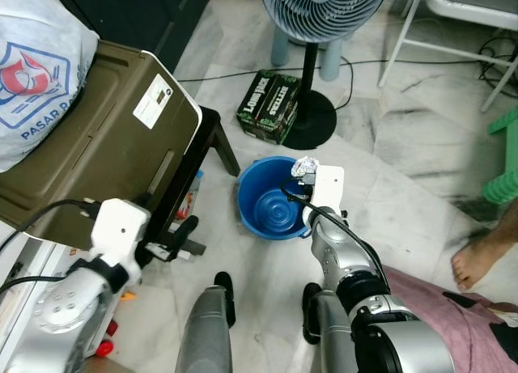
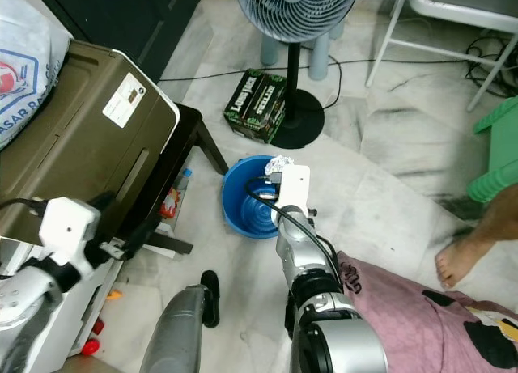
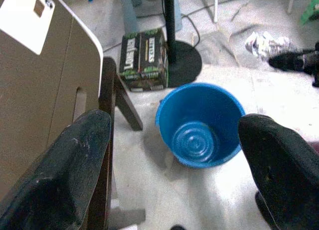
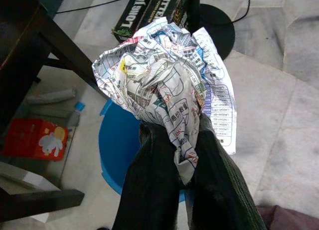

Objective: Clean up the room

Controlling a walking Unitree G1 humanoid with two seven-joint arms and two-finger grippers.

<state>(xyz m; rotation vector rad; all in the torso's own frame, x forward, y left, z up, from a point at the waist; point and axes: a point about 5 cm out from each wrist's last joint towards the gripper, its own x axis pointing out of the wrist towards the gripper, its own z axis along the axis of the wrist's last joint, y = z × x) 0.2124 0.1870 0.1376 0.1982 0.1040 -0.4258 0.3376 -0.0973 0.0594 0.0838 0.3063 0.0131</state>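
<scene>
The crumpled newspaper point(image 4: 167, 85) sits pinched between the two black fingers point(image 4: 149, 185) of the right hand point(image 1: 303, 177), clenched tight on its lower folds so the wad stands above the fingertips. In the left eye view it hangs just right of centre, over the far rim of the blue bucket point(image 1: 263, 207) on the floor; held there, it looks ready to be dropped in as rubbish, so the bucket seems to serve as the bin.

The left hand point(image 3: 174, 155) is released, its fingers spread wide with nothing between them, pointed at the bucket from the lower left of the frame, likely just waiting.

The right wrist view shows the paper's print and the grip closely, plus a red carton point(image 4: 32, 140) under the dark stool point(image 1: 212, 134). The left wrist view shows the bucket's bare, ribbed bottom. The head views add the fan point(image 1: 320, 13), the green box point(image 1: 271, 104), the olive crate point(image 1: 97, 146) and a person's bare foot point(image 1: 481, 256).
</scene>
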